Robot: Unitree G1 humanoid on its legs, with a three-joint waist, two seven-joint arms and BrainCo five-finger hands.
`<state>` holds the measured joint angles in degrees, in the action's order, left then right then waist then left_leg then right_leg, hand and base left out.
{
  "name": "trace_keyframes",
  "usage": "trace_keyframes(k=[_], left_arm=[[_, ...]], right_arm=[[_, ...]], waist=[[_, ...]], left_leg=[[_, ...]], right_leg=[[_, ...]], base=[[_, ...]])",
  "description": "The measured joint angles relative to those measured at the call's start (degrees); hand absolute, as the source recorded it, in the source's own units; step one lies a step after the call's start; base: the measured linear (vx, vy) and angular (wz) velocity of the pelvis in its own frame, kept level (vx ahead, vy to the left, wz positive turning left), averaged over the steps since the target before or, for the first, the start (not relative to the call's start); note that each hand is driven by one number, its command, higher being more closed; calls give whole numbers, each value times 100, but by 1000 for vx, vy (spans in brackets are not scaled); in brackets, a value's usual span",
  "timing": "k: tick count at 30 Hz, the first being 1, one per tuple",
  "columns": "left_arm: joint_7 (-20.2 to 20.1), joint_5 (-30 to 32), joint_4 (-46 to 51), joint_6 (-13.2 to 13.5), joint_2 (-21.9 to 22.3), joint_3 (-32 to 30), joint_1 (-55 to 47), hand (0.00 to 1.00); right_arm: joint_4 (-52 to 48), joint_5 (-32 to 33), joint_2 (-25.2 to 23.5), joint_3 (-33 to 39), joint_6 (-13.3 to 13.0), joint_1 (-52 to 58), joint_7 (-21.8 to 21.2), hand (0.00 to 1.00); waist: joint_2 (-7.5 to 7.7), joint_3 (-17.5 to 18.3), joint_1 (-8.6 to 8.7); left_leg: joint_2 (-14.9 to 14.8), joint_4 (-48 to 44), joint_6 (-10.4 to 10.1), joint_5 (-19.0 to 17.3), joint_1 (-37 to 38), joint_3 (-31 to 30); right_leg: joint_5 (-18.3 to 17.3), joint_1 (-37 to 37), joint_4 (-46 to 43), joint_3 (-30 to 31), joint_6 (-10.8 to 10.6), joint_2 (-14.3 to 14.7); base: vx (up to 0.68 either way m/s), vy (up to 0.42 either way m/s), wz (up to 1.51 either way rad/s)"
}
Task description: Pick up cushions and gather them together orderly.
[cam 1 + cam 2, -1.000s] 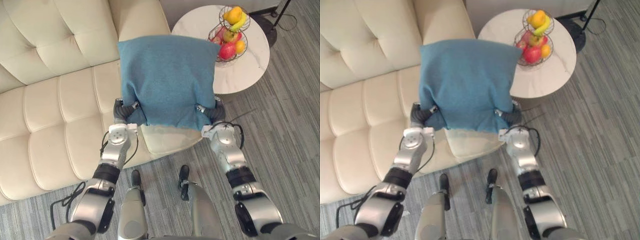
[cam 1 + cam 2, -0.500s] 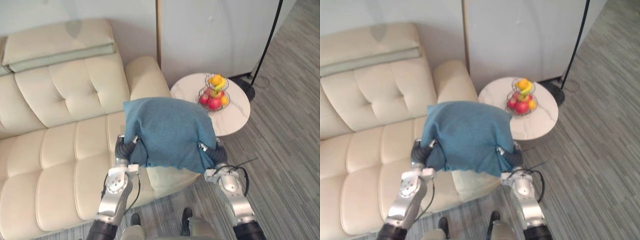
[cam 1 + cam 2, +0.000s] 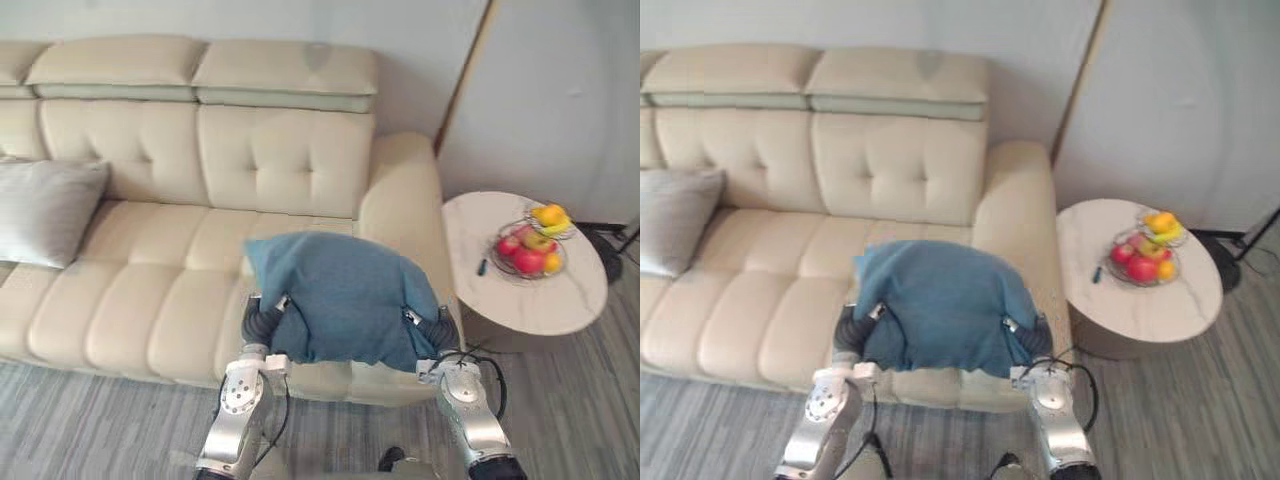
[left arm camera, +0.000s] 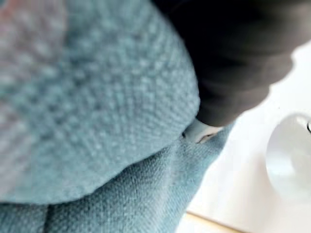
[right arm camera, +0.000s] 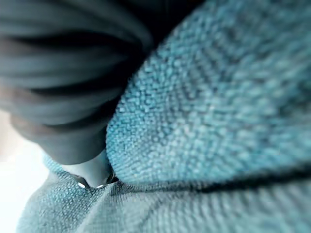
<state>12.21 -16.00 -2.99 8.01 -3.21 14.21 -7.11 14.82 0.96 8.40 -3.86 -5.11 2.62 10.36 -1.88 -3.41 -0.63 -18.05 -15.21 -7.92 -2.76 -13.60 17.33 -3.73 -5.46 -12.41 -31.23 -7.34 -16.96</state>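
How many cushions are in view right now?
2: the blue cushion carried between left hand and right hand; a grey cushion on the sofa, far left. Others may be hidden.

We see a cream tufted sofa (image 3: 150, 290) on grey striped floor (image 3: 60, 420); just beside its arm, a round white table (image 3: 500, 305) bears a wire fruit basket (image 3: 533, 247).

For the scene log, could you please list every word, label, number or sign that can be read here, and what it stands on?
No text can be read. The teal woven fabric cushion, the cream tufted leather sofa, the grey fabric cushion and the round white marble side table show no print, label or number.
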Motion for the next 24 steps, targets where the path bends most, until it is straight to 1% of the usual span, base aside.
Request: trace_keyframes(k=[1, 2, 3, 4, 5, 6, 7, 8, 9, 10, 11, 12, 13, 14, 15, 16, 17, 18, 19, 20, 21, 22, 23, 24], left_arm=[[-5, -1, -160, -1, -146, 75, 70, 100], [-6, -1, -183, -1, -205, 101, 75, 100], [-5, -1, -287, -2, -329, 152, 130, 100], [-6, 0, -351, -3, -332, 155, 162, 100], [-6, 0, -380, -3, -333, 155, 177, 100], [-14, -1, -468, -3, -342, 158, 210, 100], [-15, -1, -490, -4, -360, 159, 208, 100], [-17, 0, -492, -6, -452, 158, 208, 100], [-20, 0, -492, -7, -486, 157, 208, 100], [-28, 0, -509, -13, -538, 157, 207, 100], [-63, 1, -517, -34, -539, 158, 207, 100], [-122, 2, -517, -42, -539, 161, 209, 100], [-149, 5, -517, -49, -542, 198, 239, 100], [-159, 5, -522, -65, -534, 235, 290, 100], [-161, 12, -553, -87, -485, 271, 346, 100], [-186, 21, -550, -111, -438, 362, 421, 100], [-246, 80, -552, -115, -441, 405, 493, 100], [-249, 80, -552, -115, -440, 414, 507, 100], [-261, 81, -553, -117, -422, 418, 521, 100], [-271, 80, -551, -118, -394, 417, 519, 100], [-274, 75, -467, -115, -326, 372, 470, 100], [-274, 75, -238, -108, -268, 310, 388, 100], [-275, 75, -195, -102, -262, 307, 387, 100], [-275, 76, -106, -97, -259, 295, 388, 100]], right_arm=[[208, -106, -123, 104, 2, -5, 6, 100], [263, -110, -170, 126, 8, 0, 7, 100], [448, -161, -285, 144, 38, -35, 37, 100], [535, -197, -288, 138, 66, -55, 38, 100], [596, -233, -295, 133, 69, -73, 38, 100], [817, -312, -330, 112, 136, -184, 55, 100], [909, -334, -299, 101, 165, -239, 70, 100], [927, -333, -356, 91, 176, -219, 81, 100], [929, -332, -372, 90, 176, -199, 82, 100], [933, -330, -397, 73, 176, -147, 69, 100], [935, -322, -375, 75, 175, -142, 47, 100], [935, -319, -344, 82, 175, -145, 33, 100], [934, -298, -314, 91, 162, -146, -6, 100], [930, -259, -299, 96, 158, -144, -11, 100], [931, -235, -244, 105, 158, -150, -13, 100], [916, -206, -120, 140, 158, -141, -21, 100], [912, -205, -108, 160, 164, -117, -18, 100], [899, -205, -111, 160, 164, -95, -12, 100], [792, -205, -111, 166, 169, -4, -1, 100], [602, -205, -102, 167, 196, 92, 31, 100], [155, -203, -101, 159, 237, 297, 106, 100], [-245, -199, -96, 165, 243, 419, 124, 100], [-322, -200, -94, 170, 241, 436, 134, 100], [-450, -199, -98, 192, 241, 430, 152, 100]], waist=[[200, 11, 67], [264, 35, 79], [373, 32, 143], [364, 24, 123], [351, 21, 117], [279, -4, 110], [212, -55, 123], [175, -142, 201], [197, -151, 245], [234, -176, 332], [286, -184, 363], [294, -185, 367], [349, -152, 400], [385, -141, 437], [326, -150, 443], [124, -150, 422], [91, -164, 430], [100, -170, 428], [148, -211, 418], [176, -272, 390], [178, -316, 292], [171, -305, 198], [169, -304, 190], [162, -299, 163]], left_leg=[[374, 92, -71, -50, 35, 5], [475, 83, -48, -65, 28, 19], [693, -339, 141, -398, -64, 83], [721, -503, 188, -563, -43, 116], [733, -564, 223, -637, -19, 151], [775, -603, 333, -786, 128, 316], [772, -537, 387, -786, 269, 402], [786, -415, 449, -797, 441, 440], [821, -340, 480, -786, 503, 452], [935, -117, 547, -745, 690, 516], [1103, 154, 597, -712, 919, 614], [1193, 299, 614, -696, 1036, 686], [1343, 432, 618, -692, 1128, 738], [1520, 497, 622, -697, 1155, 721], [1562, 518, 624, -704, 1165, 706], [1505, 552, 621, -703, 1107, 625], [1471, 483, 613, -708, 1096, 556], [1440, 387, 581, -727, 1084, 559], [1292, -163, 446, -824, 985, 573], [1116, -834, 417, -900, 848, 590], [678, -2046, 527, -1085, 495, 701], [346, -2263, 655, -1149, 264, 675], [294, -2162, 665, -1144, 205, 632], [237, -1642, 712, -1107, 150, 473]], right_leg=[[135, 66, 142, 96, -172, -269], [186, 69, 206, 164, -182, -335], [621, 79, 205, 519, -211, -585], [723, -21, -30, 684, -82, -670], [785, -130, -232, 747, 17, -733], [1224, -604, -1028, 938, 764, -913], [1366, -896, -1482, 1093, 1170, -933], [759, -1218, -2162, 1393, 983, -733], [530, -1271, -2295, 1479, 860, -596], [58, -1323, -2374, 1636, 649, -199], [-271, -1330, -2158, 1668, 633, 330], [-354, -1326, -1897, 1589, 609, 648], [-247, -1222, -1241, 1345, 714, 988], [-142, -1077, -716, 1154, 1162, 1057], [-178, -1012, -543, 1138, 1231, 1064], [-49, -968, -327, 1135, 1209, 1177], [-52, -873, -217, 1088, 1197, 1209], [-67, -826, -194, 1077, 1188, 1219], [-79, -617, -107, 1054, 1181, 1243], [-78, -418, -58, 1060, 1181, 1267], [-113, -123, 60, 1130, 1216, 1362], [-173, -80, 108, 1186, 1192, 1400], [-187, -91, 109, 1202, 1169, 1400], [-187, -153, 105, 1281, 1114, 1398]], base=[[73, 446, 35], [88, 513, 32], [66, 404, 1], [60, 415, -11], [22, 355, -43], [36, 452, -49], [67, 486, -47], [77, 344, -17], [94, 240, 5], [114, 174, 4], [151, 174, -6], [178, 124, -15], [155, 88, -2], [150, 55, 3], [229, 61, -3], [277, 51, -5], [230, 39, -1], [203, -12, 14], [180, -22, 8], [220, -2, -6], [162, 42, -33], [103, 63, -35], [81, 101, -34], [49, 159, -26]])
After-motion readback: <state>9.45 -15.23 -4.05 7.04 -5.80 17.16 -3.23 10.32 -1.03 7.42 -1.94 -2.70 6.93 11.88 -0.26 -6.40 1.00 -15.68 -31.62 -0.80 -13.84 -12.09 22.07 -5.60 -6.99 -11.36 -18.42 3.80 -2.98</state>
